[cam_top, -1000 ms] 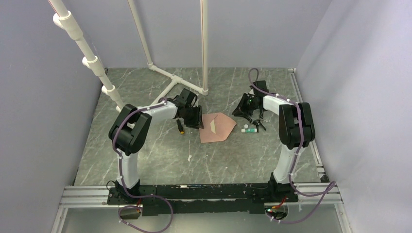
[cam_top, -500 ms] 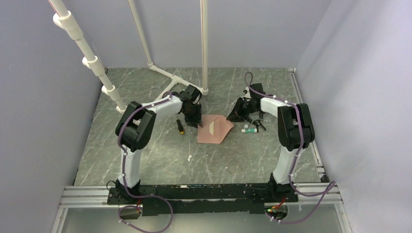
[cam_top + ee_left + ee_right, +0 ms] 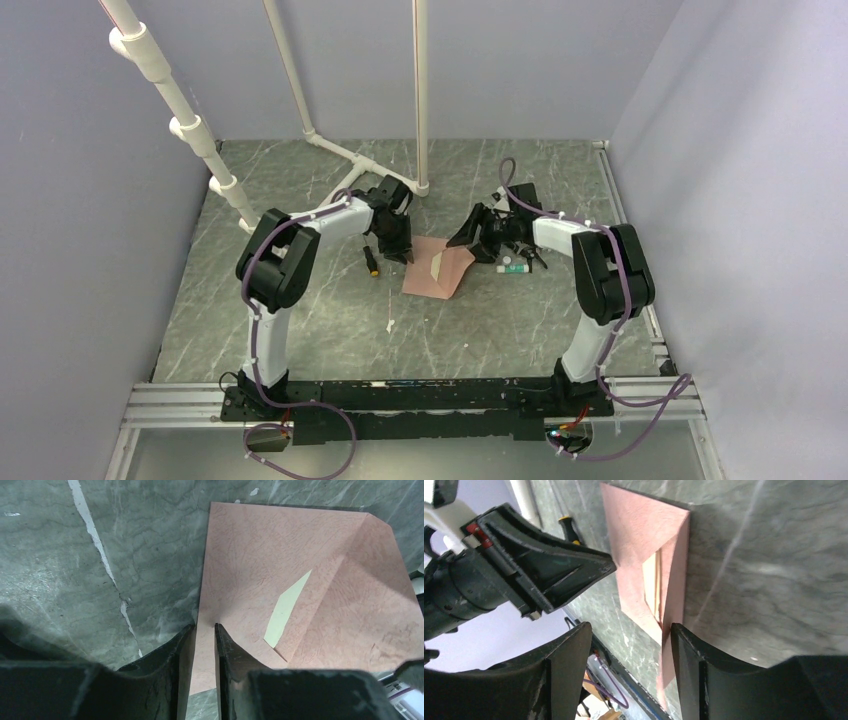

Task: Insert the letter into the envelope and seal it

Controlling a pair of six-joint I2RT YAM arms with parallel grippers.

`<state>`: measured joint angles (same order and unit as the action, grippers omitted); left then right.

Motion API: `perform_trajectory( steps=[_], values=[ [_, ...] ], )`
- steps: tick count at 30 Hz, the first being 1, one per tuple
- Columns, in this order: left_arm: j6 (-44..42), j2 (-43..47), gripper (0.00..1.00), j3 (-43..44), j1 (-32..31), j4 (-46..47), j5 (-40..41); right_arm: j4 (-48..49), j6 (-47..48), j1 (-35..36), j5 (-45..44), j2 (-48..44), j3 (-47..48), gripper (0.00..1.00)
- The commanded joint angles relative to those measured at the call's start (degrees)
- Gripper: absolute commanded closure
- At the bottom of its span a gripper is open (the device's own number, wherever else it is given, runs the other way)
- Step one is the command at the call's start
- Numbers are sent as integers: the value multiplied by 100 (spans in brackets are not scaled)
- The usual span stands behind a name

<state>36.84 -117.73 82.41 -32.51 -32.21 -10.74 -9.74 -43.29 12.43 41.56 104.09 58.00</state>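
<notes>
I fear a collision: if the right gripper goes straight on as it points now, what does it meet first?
Probably the envelope, whose folded flap lies right ahead of the open right gripper. The left gripper stands beyond it to the side; depth is unclear.

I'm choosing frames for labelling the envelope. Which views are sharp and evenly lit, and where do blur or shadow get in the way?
Top view: evenly lit and sharp, but the envelope is small. Left wrist: its paper texture is crisp, with a thin shadow along its far edge; the left tool is dark and soft. Right wrist: envelope in focus but seen at a steep slant; the right tool is dark and slightly blurred.
</notes>
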Motion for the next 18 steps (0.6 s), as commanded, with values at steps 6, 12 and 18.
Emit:
perform_trajectory(
  steps=[6,12,18],
  values=[
    [-120,-499,75,-485,-10,-421,179,1501,-415,376,176,-339,-283,32],
    [-114,-594,76,-487,-9,-380,68,1748,-399,525,55,-17,-318,31],
    [-45,-591,77,-508,-10,-304,-47,2270,-495,589,179,181,-433,31]
  ],
)
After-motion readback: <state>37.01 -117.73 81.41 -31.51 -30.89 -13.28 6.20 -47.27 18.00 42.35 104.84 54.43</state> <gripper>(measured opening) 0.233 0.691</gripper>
